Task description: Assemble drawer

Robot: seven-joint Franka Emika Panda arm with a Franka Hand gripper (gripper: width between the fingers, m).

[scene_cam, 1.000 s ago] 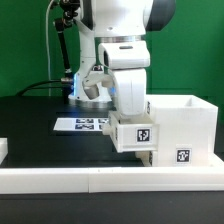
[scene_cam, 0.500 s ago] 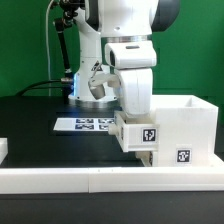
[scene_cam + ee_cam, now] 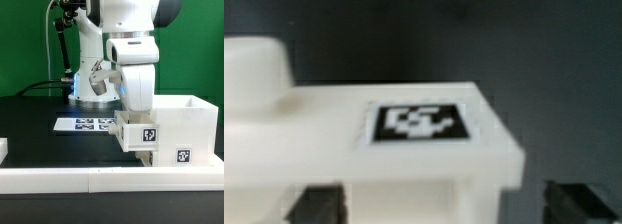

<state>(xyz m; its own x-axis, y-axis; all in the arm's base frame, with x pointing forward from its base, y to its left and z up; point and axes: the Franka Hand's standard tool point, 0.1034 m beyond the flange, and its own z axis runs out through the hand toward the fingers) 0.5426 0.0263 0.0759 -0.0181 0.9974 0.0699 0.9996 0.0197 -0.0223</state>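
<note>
A small white tray (image 3: 140, 135) with a black-and-white tag stands against the tall white case (image 3: 188, 122) on the side toward the exterior view's left. The case carries its own tag low on its front. My gripper (image 3: 134, 116) hangs straight down over the tray. In the wrist view the tray (image 3: 384, 150) and its tag lie between my fingers. The gripper (image 3: 452, 205) is open, with a dark gap between one finger (image 3: 589, 200) and the tray's edge. No second tray shows for certain.
The marker board (image 3: 85, 125) lies flat on the black table, on the exterior view's left of the tray. A long low white rail (image 3: 90, 178) runs along the front. A white piece (image 3: 3, 149) shows at the left edge. The robot base (image 3: 92, 95) stands behind.
My hand has risen a little and shifted toward the exterior view's right. The tray slid slightly right toward the case and then stayed put.
</note>
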